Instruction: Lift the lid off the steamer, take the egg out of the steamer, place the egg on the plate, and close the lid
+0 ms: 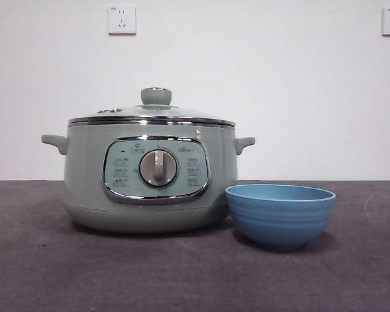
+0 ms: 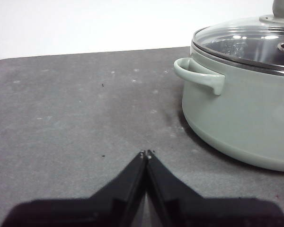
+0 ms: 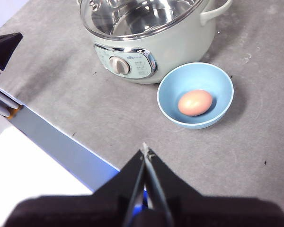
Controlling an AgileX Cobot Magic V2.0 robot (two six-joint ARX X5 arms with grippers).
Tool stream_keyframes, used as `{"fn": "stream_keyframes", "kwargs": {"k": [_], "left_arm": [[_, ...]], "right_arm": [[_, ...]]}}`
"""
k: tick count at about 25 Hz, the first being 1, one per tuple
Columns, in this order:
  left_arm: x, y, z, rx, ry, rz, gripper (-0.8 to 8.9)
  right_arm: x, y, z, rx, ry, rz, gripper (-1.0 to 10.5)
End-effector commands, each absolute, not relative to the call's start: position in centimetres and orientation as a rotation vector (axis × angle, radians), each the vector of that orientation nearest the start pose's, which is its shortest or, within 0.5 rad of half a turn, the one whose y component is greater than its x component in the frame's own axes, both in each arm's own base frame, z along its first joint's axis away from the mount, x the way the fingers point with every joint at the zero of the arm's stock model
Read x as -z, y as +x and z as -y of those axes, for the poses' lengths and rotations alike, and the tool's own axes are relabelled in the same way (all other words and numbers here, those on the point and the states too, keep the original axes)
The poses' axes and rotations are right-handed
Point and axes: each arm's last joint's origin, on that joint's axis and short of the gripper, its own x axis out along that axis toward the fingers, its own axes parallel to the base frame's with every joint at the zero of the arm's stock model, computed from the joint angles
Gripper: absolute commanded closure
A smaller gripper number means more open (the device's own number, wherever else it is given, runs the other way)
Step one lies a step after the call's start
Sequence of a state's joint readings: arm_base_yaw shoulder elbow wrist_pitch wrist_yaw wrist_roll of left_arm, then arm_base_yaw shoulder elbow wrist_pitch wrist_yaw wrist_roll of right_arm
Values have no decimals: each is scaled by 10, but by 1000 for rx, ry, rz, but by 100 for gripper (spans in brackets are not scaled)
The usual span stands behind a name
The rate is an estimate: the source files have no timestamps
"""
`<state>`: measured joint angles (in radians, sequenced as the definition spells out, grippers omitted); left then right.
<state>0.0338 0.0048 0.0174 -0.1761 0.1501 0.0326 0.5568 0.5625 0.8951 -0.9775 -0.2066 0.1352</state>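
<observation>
The pale green steamer [image 1: 149, 175] stands on the grey table with its glass lid [image 1: 153, 116] resting on it, knob [image 1: 156, 96] up. Just to its right sits the blue plate [image 1: 279, 214], a small bowl. In the right wrist view the egg [image 3: 195, 102] lies inside the plate [image 3: 213, 82], beside the steamer [image 3: 180, 45]. My right gripper [image 3: 146, 150] is shut and empty, high above the table's near side. My left gripper [image 2: 146, 152] is shut and empty, low over the table, apart from the steamer's side handle [image 2: 201, 76]; the lid [image 2: 248, 42] shows there too.
The table's front edge with a blue strip [image 3: 61, 144] runs under my right gripper, with white floor beyond it. The black tip of the left arm [image 3: 4, 45] shows at that view's edge. Two wall sockets [image 1: 121, 19] hang on the white back wall.
</observation>
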Motion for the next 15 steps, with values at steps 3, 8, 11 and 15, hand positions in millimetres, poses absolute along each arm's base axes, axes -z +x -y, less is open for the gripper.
{"fn": "stream_keyframes", "kwargs": {"k": [3,8,11,15], "left_arm": [[-148,96,1,117,12,-169,817],[-148,96,1,117,12,-169,817],[-148,96,1,117,12,-169,817],[-148,96,1,117,12,-169,817]], "right_arm": [[-321,70,-51,-692,-8,-691,946],[-337,70,-36,-551,8,-446,946],[-339,68,-22,-404,-8,-288,946],[-305,74,-12,-260,16,-93,946]]}}
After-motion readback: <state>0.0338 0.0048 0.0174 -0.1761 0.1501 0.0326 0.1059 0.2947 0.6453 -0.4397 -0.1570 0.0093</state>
